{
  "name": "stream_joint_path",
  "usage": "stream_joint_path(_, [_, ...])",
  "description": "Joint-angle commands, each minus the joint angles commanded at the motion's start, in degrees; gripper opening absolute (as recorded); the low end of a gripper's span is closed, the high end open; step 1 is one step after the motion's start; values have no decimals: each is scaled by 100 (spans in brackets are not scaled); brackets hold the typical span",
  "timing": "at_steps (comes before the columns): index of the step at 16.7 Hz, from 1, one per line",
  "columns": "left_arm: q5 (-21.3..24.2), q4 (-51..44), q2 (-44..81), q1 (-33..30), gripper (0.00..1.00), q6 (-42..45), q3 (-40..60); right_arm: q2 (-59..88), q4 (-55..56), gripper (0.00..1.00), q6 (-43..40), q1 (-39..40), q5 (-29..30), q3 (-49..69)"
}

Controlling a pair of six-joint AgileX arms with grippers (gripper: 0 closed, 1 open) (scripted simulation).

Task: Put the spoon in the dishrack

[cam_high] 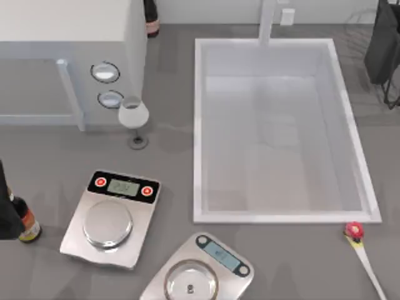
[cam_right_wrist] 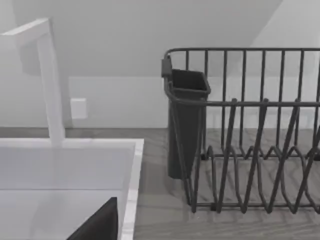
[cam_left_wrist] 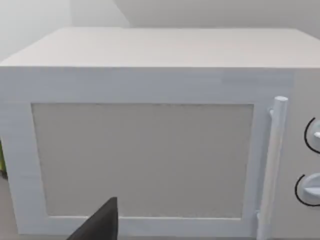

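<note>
The spoon [cam_high: 356,232] lies on the grey counter at the front right, just outside the sink's front right corner. Its red-pink round end points toward the sink and its cream handle [cam_high: 370,269] runs toward the front edge. The dishrack [cam_right_wrist: 240,150] of thin dark wires, with a dark cutlery cup [cam_right_wrist: 186,120] on its side, stands right of the sink; the top view shows it partly at the far right [cam_high: 359,19]. My right gripper [cam_high: 382,44] hangs in front of the rack, far from the spoon. My left gripper [cam_high: 5,212] is parked at the left edge.
A large white sink [cam_high: 199,125] with a faucet [cam_high: 267,22] fills the middle. A white microwave [cam_high: 69,56] stands at the back left, with a wine glass [cam_high: 134,119] before it. Two kitchen scales [cam_high: 111,219] [cam_high: 199,275] and a dark bottle [cam_high: 26,225] stand in front.
</note>
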Motion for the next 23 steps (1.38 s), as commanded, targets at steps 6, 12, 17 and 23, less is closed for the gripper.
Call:
stream_joint_path(6, [0, 0, 0, 0, 100, 0, 0, 622, -563, 100, 129, 231, 8, 519])
stream_joint_path(12, [0, 0, 0, 0, 100, 0, 0, 3294, -2511, 100, 598, 1026, -10, 2176])
stream_joint_path(17, [0, 0, 0, 0, 100, 0, 0, 5887, -4329, 100, 1038, 1751, -55, 3674])
stream_joint_path(23, [0, 0, 0, 0, 100, 0, 0, 7842, -5784, 100, 1361, 2355, -26, 4966])
